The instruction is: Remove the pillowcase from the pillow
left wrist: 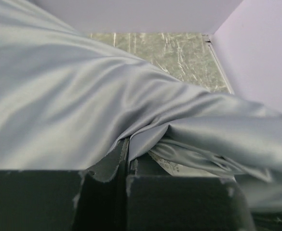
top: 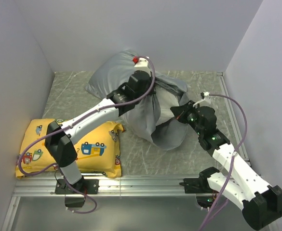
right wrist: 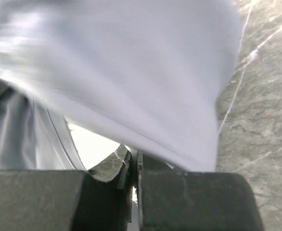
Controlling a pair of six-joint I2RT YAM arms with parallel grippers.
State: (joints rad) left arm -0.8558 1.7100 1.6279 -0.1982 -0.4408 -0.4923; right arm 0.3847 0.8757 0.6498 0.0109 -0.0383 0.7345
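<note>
Left gripper (left wrist: 126,161) nearest the lens: pads pressed together with a fold of the grey pillowcase (left wrist: 83,96) clamped between them, cloth draped over and running off both ways.

Right gripper (right wrist: 133,168): jaws together too. Pale blurred cloth hangs right over them; I cannot tell whether any is caught.

Landmark: yellow cushion (top: 68,144), flat on the tabletop (top: 73,91).
- The pillowcase is bunched in a tall heap just beyond the cushion's far right corner, its nearest fold just beside that corner.
- My left arm reaches over the cushion to the top of the heap.
- My right gripper is at the heap's side facing away from the cushion.

Progress, my judgement: early.
- The heap looks full, so the pillow (top: 166,115) is mostly inside.
- Only a pale patch shows, on the side away from the cushion.
- Left to do: draw the pillow out and separate the two.
</note>
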